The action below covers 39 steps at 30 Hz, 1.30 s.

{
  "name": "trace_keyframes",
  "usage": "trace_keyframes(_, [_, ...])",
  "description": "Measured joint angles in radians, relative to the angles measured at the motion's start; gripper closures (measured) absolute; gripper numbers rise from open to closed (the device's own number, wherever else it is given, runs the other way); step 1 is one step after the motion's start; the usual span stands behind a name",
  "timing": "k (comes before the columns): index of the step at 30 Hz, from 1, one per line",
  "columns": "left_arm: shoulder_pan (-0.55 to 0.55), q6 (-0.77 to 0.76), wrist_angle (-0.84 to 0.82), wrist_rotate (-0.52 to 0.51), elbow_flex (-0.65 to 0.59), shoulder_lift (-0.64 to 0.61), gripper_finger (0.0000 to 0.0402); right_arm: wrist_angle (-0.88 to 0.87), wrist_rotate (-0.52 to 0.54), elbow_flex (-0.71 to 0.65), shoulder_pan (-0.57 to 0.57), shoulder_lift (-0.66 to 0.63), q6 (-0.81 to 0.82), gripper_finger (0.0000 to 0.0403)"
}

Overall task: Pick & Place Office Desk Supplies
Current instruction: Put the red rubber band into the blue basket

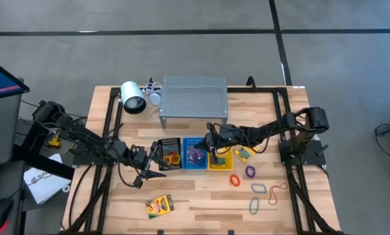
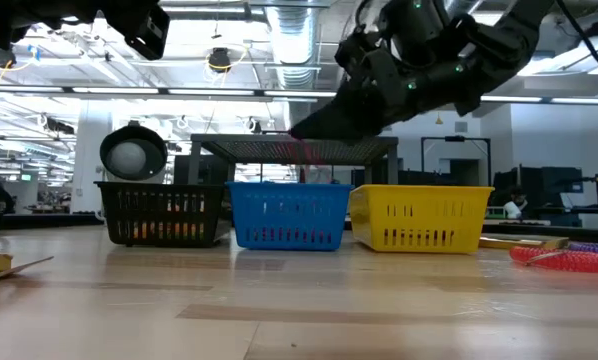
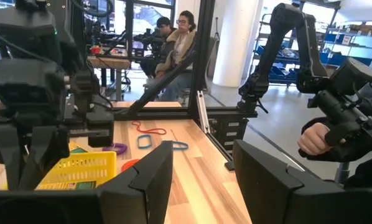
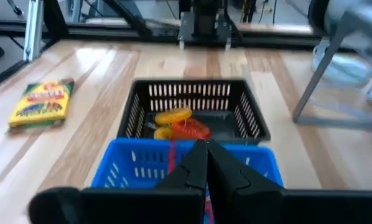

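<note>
Office desk supplies were seen partly sorted on the wooden tabletop [image 1: 201, 196]: three small plastic baskets stood in a row near its middle, just in front of a grey perforated metal shelf [image 1: 194, 96]. Orange and red rubber-band loops [image 4: 176, 124] lay in the black basket [image 1: 168, 154], purple loops in the blue basket [image 1: 195, 155], while the yellow basket [image 1: 220, 158] was partly hidden by the right arm. Several coloured loops [image 1: 260, 186] were still scattered toward the tabletop's right front corner, with one yellow-and-green crayon box [image 1: 243, 154] just beside the yellow basket and another crayon box [image 1: 160, 205] near the front edge, left of centre.

The right gripper [image 4: 206, 163] was held above the blue basket with its fingers pressed together; a thin reddish strand showed just beyond the tips, but whether it was pinched could not be told. The left gripper [image 1: 150, 171] was poised beside the black basket, its fingers [image 3: 142, 183] spread apart and empty.

The chief risk was judged to be a band snagging on a fingertip or basket rim and being dragged out, or falling into the wrong basket. With both arms crowded around the row, a basket could also be nudged out of line.
</note>
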Motion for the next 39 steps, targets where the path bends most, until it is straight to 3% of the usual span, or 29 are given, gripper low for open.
trace_keyframes(11, [0.000,0.000,-0.005,-0.002,0.000,0.000,0.0238,-0.004,-0.001,0.005,0.001,0.038,0.016,0.0403])
trace_keyframes(32, [0.007,0.000,-0.008,-0.002,0.000,0.000,0.0238,-0.366,0.000,0.132,0.012,0.050,0.018,0.0403])
trace_keyframes(39, [0.007,0.000,-0.008,-0.002,0.000,0.000,0.0238,-0.391,-0.010,0.146,0.013,0.050,0.016,0.0397])
